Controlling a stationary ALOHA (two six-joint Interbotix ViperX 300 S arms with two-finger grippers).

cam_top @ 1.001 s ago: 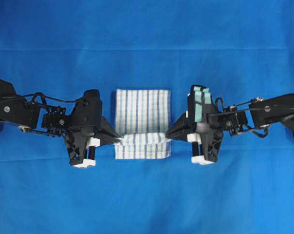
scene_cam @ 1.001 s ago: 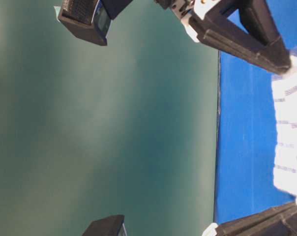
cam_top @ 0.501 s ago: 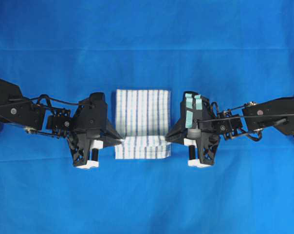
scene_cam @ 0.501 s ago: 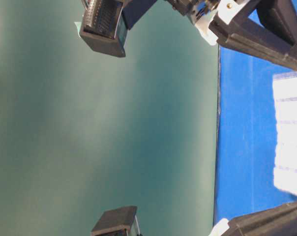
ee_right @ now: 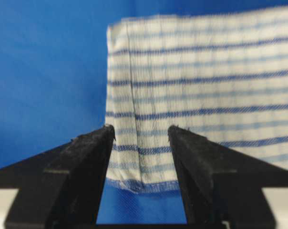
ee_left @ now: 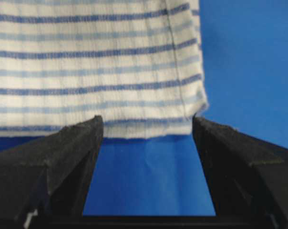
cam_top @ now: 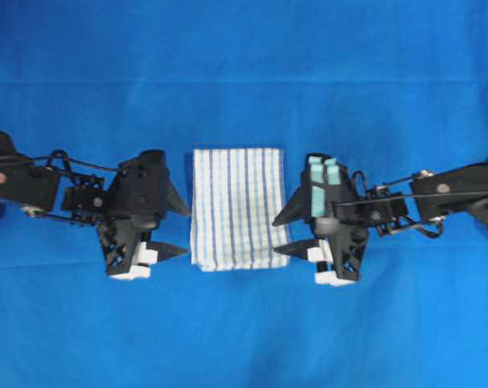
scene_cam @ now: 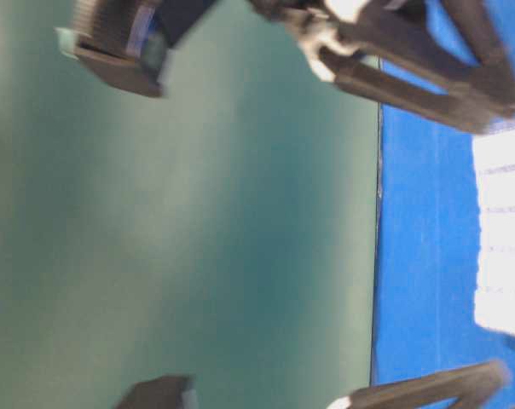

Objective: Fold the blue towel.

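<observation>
The blue-striped white towel [cam_top: 239, 208] lies flat as a folded rectangle at the middle of the blue table covering [cam_top: 244, 65], between the two grippers. The left gripper [cam_top: 179, 230] stands just beside its left edge, fingers spread and pinching nothing. The right gripper [cam_top: 284, 234] stands likewise at its right edge, fingers spread and empty. Bare covering surrounds the towel toward every table edge.
</observation>
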